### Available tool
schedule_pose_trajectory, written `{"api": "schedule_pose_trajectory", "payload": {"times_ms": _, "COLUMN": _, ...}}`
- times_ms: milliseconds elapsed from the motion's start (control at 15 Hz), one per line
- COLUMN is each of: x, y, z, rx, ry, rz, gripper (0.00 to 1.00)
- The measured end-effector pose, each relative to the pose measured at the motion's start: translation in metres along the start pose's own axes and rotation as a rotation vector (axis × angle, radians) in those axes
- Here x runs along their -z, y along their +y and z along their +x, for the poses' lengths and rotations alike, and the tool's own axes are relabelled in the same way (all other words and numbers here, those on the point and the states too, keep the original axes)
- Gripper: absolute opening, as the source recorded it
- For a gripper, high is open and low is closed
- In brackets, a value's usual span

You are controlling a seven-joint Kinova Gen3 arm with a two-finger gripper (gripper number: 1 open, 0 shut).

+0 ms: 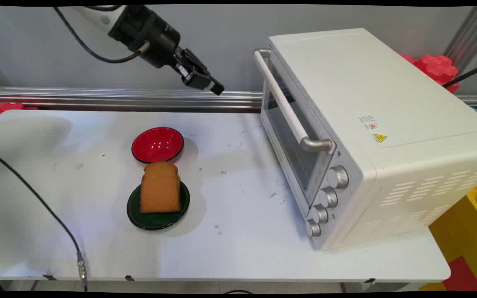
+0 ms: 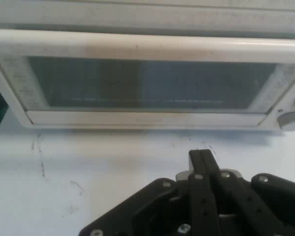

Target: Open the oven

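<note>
My gripper (image 1: 218, 88) hangs in the air above the table's far side, pointing right toward the white toaster oven (image 1: 367, 132). Its two fingers (image 2: 202, 160) are pressed together with nothing between them. The oven's door is closed, and its long handle (image 2: 147, 46) runs across the top of the hand view, above the dark glass window (image 2: 147, 88). A gap of bare table separates my gripper from the oven. A slice of brown toast (image 1: 160, 187) lies on a dark green plate (image 1: 139, 217) well below and left of the gripper.
A red bowl (image 1: 157, 145) sits just behind the green plate. Several knobs (image 1: 328, 196) line the oven's front right side. A black cable (image 1: 35, 198) trails over the table's left part. Red shapes (image 1: 437, 68) stand behind the oven.
</note>
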Motion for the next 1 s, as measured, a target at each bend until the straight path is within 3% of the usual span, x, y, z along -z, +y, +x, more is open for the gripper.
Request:
{"api": "schedule_pose_trajectory", "payload": {"times_ms": 200, "x": -0.005, "y": -0.006, "z": 0.011, "rx": -0.002, "ry": 0.010, "rz": 0.003, "gripper": 0.00}}
{"api": "schedule_pose_trajectory", "payload": {"times_ms": 667, "x": -0.023, "y": -0.017, "z": 0.062, "rx": 0.003, "ry": 0.049, "rz": 0.016, "gripper": 0.00}}
{"api": "schedule_pose_trajectory", "payload": {"times_ms": 1000, "x": -0.047, "y": -0.017, "z": 0.093, "rx": 0.004, "ry": 0.057, "rz": -0.017, "gripper": 0.00}}
